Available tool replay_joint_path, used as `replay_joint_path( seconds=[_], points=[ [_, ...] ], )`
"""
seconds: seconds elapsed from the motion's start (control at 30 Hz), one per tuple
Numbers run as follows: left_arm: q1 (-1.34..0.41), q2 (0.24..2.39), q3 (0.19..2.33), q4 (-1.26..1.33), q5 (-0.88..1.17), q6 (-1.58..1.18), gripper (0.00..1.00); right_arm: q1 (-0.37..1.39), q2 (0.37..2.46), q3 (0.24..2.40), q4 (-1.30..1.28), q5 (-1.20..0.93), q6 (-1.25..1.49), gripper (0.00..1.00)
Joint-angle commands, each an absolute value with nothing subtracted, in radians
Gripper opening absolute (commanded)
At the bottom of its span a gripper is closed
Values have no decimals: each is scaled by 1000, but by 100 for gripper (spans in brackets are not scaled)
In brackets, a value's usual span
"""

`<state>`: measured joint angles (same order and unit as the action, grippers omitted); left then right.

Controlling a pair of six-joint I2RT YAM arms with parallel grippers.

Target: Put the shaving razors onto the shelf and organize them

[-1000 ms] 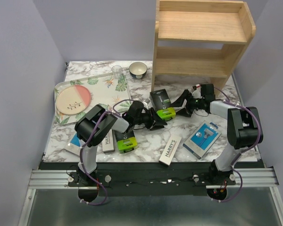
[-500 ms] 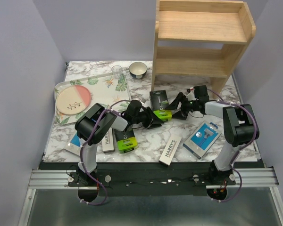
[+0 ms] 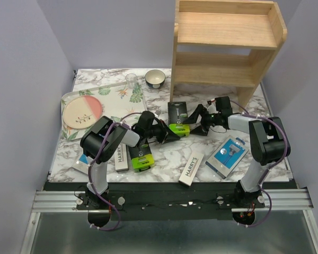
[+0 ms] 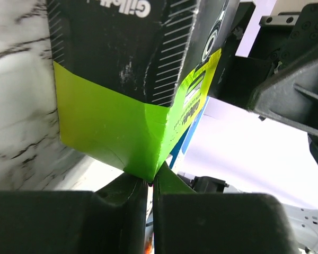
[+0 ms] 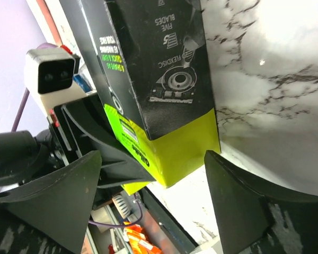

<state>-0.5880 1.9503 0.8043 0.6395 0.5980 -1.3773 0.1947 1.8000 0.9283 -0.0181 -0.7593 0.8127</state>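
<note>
Marble-patterned tabletop [image 3: 164,159] is carrying a black Gillette box [image 3: 178,117], which is lying just short of the wooden shelf [image 3: 228,39]. Left gripper [image 4: 150,185] is at the box's lime-green corner, jaws almost closed. Right gripper [image 5: 152,156] is gaping wide around that same green end, not touching it. Both arms are reaching low and inward, facing each other.
</note>
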Motion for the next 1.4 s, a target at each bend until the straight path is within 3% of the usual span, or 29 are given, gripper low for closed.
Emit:
replay_joint_path(
  seconds=[0.0, 0.2, 0.77, 0.87, 0.9, 0.97, 1.03, 1.1, 1.23, 1.37],
  points=[
    [-534, 1908, 801, 676, 575, -1353, 0, 206, 1752, 884, -28, -736, 821, 90],
    [-535, 1861, 836, 680, 603, -1322, 0, 204, 1761, 831, 40, -758, 891, 93],
    [-560, 1844, 874, 653, 621, -1281, 0, 256, 1898, 960, 213, -873, 1051, 95],
    [-560, 1839, 876, 657, 621, -1276, 0, 258, 1875, 939, 203, -873, 1045, 89],
    [-560, 1839, 879, 652, 621, -1275, 0, 259, 1864, 930, 199, -871, 1025, 78],
    [-555, 1835, 882, 634, 627, -1252, 0, 258, 1823, 905, 183, -862, 988, 68],
    [-548, 1821, 891, 599, 655, -1197, 25, 256, 1787, 885, 176, -858, 948, 57],
    [-532, 1793, 897, 575, 708, -1145, 39, 255, 1726, 874, 146, -857, 875, 52],
    [-519, 1668, 896, 416, 813, -938, 48, 236, 1608, 879, 63, -897, 741, 47],
    [-503, 1548, 885, 289, 893, -754, 49, 210, 1496, 954, -140, -978, 556, 43]
  ],
)
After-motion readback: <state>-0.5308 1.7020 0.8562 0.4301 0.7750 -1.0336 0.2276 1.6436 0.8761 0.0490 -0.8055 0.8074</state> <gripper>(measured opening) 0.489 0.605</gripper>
